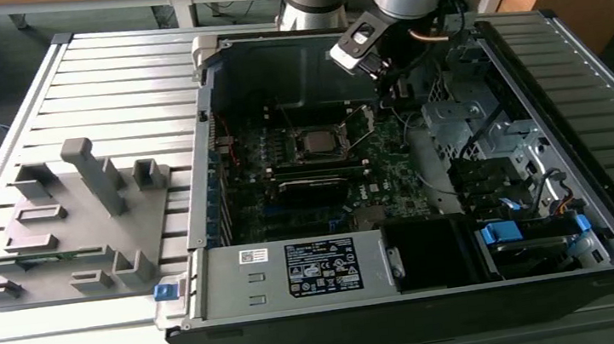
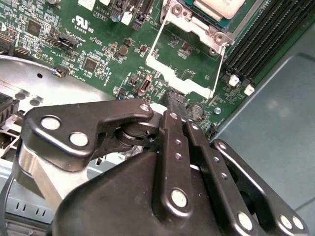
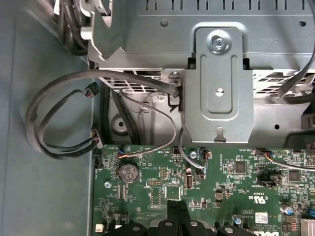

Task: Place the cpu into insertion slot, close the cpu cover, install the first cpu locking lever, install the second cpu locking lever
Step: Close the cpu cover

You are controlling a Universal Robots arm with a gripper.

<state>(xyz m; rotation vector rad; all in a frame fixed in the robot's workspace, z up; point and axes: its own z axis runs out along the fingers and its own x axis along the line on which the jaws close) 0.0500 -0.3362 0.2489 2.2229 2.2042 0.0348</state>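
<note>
Closed to a narrow tip with its two black fingers pressed together and nothing seen between them, the gripper (image 2: pixel 173 101) hangs low inside the open computer case (image 1: pixel 204 148). It sits just on the exterior view's right of the socket, where the same gripper (image 1: pixel 387 95) reaches down from the arm. The cpu (image 2: pixel 216 6) lies flat in the insertion slot (image 2: pixel 197 29), its dull silver top facing up and a green edge showing along one side. In the exterior view the cpu (image 1: pixel 314 143) sits to the left of the gripper and a little nearer, close by but apart from it. The cpu cover (image 2: pixel 172 73) appears swung open, a thin silvery frame with green board showing through its cut-out centre. Its free end lies just beyond the fingertips; whether they touch it cannot be told. In the exterior view the cpu cover (image 1: pixel 364 127) shows as pale lines rising at the socket's right edge. A coin cell battery (image 2: pixel 194 112) sits on the motherboard (image 2: pixel 98 44) right beside the fingertips, and long black memory slots (image 2: pixel 266 34) run past the socket on the side away from the gripper. In the first wrist view the closed gripper (image 3: pixel 173 209) hovers over the board, the battery (image 3: pixel 129 173) close by, with looped grey cables (image 3: pixel 54 113) and a grey metal bracket (image 3: pixel 219 98) beyond. The case rests on a slatted grey table (image 1: pixel 103 82), with a grey moulded fixture (image 1: pixel 72 222) lying to its left.
</note>
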